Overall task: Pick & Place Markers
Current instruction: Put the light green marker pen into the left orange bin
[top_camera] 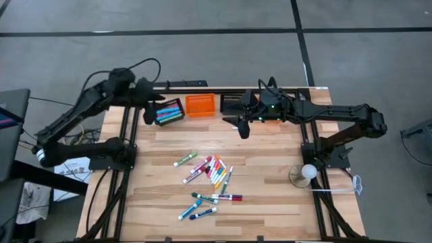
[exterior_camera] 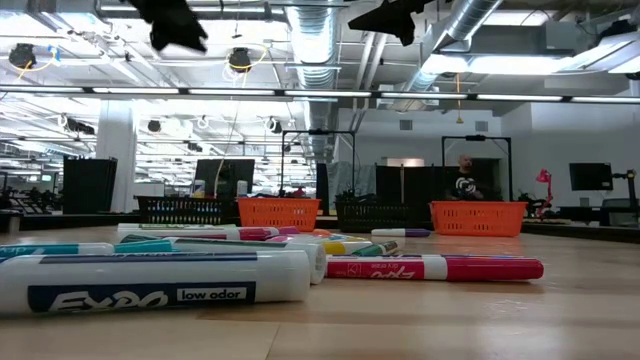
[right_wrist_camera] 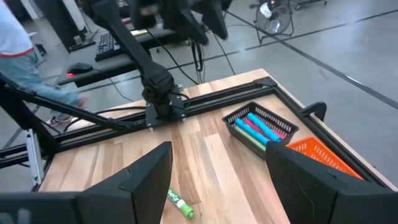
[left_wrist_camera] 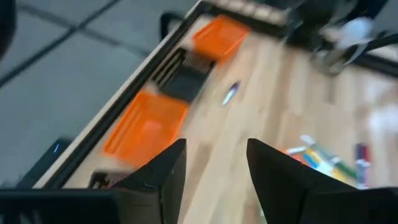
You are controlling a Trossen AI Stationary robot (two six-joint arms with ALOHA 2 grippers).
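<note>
Two grippers, both empty. My left gripper (left_wrist_camera: 214, 171) has its fingers spread with nothing between them; it hangs above the black basket (top_camera: 169, 111) at the table's far edge, where several markers already lie. My right gripper (right_wrist_camera: 217, 180) is also spread wide and holds nothing; it hangs above the far side of the table, right of that basket and past the orange basket (top_camera: 200, 104) beside it, with one green marker (right_wrist_camera: 180, 204) on the wood to the left of its fingers and nearer the front.

Outward from there, the loose markers (top_camera: 210, 177) lie scattered near the middle of the table, well nearer the front edge than the black basket. They overlap in a rough heap, with a few strays toward the front.

I judge the step in hand to be going back for another marker. To do it well, I should choose a stray at the rim of the heap, not one crossed by others. I should turn my wrist so the fingers straddle the barrel across its width, come straight down, and close at mid-length so it does not tip. A marker can roll on the wood, so I should close gently and squarely, then lift clear before carrying it to the black basket.
</note>
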